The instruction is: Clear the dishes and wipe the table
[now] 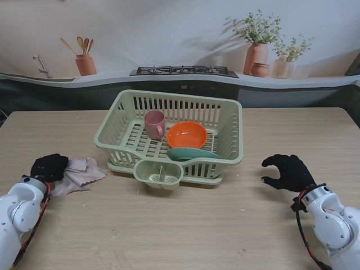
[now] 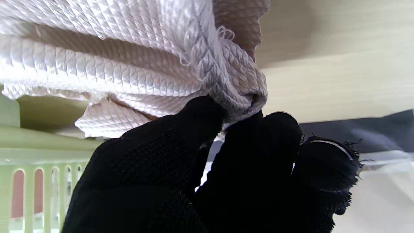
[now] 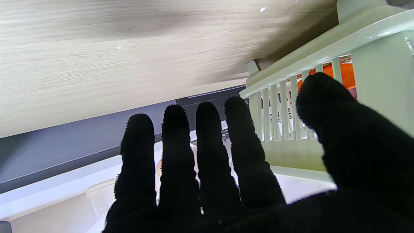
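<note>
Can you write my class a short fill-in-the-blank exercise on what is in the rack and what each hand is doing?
1. The left hand has its fingers closed on the ____.
2. The pink cup, orange bowl and green plate all sit inside the ____.
3. The right hand is open and holds ____.
4. In the stand view, the cup stands to the ____ of the bowl.

Missing words: cloth; dish rack; nothing; left

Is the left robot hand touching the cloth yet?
Touching: the left wrist view shows the left robot hand fingers pinching a fold of the cloth.
</note>
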`<control>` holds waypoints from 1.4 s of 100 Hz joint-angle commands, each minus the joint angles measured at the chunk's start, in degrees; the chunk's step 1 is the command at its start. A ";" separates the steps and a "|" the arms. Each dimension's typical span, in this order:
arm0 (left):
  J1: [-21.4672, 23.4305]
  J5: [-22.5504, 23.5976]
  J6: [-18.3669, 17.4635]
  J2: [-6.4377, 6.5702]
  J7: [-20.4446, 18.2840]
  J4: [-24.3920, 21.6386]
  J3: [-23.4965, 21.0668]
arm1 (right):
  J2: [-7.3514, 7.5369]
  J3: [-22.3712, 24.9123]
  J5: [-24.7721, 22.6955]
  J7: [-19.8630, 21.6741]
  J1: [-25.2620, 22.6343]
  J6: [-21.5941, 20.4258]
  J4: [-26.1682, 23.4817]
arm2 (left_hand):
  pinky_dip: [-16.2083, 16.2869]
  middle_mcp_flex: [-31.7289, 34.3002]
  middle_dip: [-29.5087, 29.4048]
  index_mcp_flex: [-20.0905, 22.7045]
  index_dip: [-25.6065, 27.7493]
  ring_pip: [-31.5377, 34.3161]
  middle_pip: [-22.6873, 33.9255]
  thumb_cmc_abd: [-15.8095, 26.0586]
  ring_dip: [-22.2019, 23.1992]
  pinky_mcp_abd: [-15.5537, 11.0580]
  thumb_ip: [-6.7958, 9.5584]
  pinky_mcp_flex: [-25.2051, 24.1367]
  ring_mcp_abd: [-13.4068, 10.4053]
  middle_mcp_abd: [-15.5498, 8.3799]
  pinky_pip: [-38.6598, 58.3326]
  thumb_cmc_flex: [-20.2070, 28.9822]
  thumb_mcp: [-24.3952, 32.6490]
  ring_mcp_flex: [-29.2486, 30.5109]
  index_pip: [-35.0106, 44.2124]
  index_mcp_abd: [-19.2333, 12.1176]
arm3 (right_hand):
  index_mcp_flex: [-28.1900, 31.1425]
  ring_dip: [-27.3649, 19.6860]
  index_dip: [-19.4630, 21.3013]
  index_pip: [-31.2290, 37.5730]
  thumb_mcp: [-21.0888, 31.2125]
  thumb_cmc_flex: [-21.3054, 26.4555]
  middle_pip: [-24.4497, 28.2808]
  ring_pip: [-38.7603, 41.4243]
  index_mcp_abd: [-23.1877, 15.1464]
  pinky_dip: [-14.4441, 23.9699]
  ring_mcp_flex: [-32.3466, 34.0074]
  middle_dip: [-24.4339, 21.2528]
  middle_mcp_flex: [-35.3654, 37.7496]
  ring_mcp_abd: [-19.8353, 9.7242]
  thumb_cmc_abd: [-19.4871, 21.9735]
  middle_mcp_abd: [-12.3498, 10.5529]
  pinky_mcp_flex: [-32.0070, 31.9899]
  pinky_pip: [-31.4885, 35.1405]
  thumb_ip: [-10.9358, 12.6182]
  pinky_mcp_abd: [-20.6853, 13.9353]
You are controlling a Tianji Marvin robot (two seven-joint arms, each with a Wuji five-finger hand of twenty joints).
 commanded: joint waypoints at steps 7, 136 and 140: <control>6.66 0.68 1.09 -0.01 1.49 -2.18 -2.95 | -0.06 0.00 -0.02 0.60 -0.30 -0.33 -0.11 | 0.83 1.56 -1.09 4.52 0.93 0.09 -0.32 1.16 0.18 2.48 2.57 1.48 5.01 2.23 1.34 3.67 2.61 1.11 3.34 -5.80 | 0.89 -0.16 0.10 -0.39 -0.20 -1.29 -0.42 -0.81 -0.19 -0.26 -0.28 -0.32 -0.69 -0.21 1.20 -0.06 -0.68 -0.94 1.84 0.57; -10.77 -6.39 4.06 -0.62 8.49 14.08 11.70 | 0.03 0.91 -1.01 0.35 -0.51 -0.73 -0.34 | 0.47 -0.61 -0.44 3.79 -1.23 -0.94 -0.61 1.47 -0.24 2.48 2.23 0.10 5.14 2.26 0.62 3.00 2.53 -1.15 -0.28 -4.62 | 0.98 -0.16 0.11 -0.40 -0.17 -1.32 -0.45 -0.77 -0.20 -0.33 -0.28 -0.34 -0.68 -0.18 1.18 -0.09 -0.68 -0.89 1.84 0.56; -11.97 -6.62 4.04 -0.56 8.88 15.30 12.62 | 0.02 0.89 -1.05 0.30 -0.49 -0.64 -0.32 | 0.40 -0.73 -0.42 3.74 -1.28 -0.94 -0.63 1.52 -0.29 2.48 2.21 -0.03 5.05 2.14 0.51 2.95 2.53 -1.18 -0.29 -4.68 | 0.94 -0.15 0.10 -0.43 -0.15 -1.28 -0.45 -0.75 -0.13 -0.33 -0.24 -0.34 -0.68 -0.20 1.18 -0.05 -0.67 -0.89 1.85 0.57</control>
